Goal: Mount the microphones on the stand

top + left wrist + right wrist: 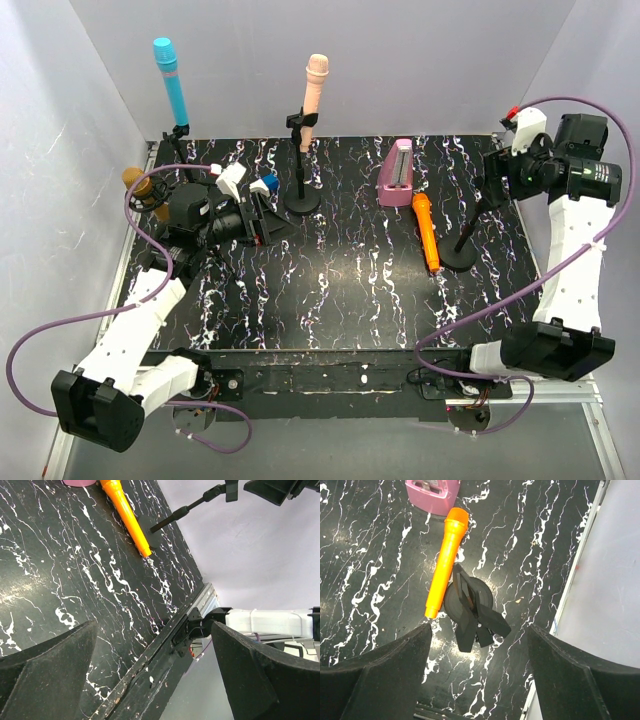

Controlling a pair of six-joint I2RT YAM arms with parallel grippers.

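Note:
The sky blue microphone (170,80) stands upright in a clip stand at the back left. The pale pink-cream microphone (313,90) stands in the middle stand (301,200). Behind my left arm only the head of the gold microphone (140,185) shows. The orange microphone (426,230) (445,560) (125,515) lies flat on the table beside the right stand's round base (458,257) (485,592). That stand's black clip (475,615) holds nothing. My right gripper (497,175) (477,670) hovers open just above it. My left gripper (268,215) (155,675) is open and empty at the left-middle of the table.
A mauve rectangular block (398,172) (431,492) lies behind the orange microphone's head. A small blue-and-white piece (265,185) sits by my left gripper. The black marbled table (330,290) is walled on three sides. Purple cables (150,240) loop from both arms.

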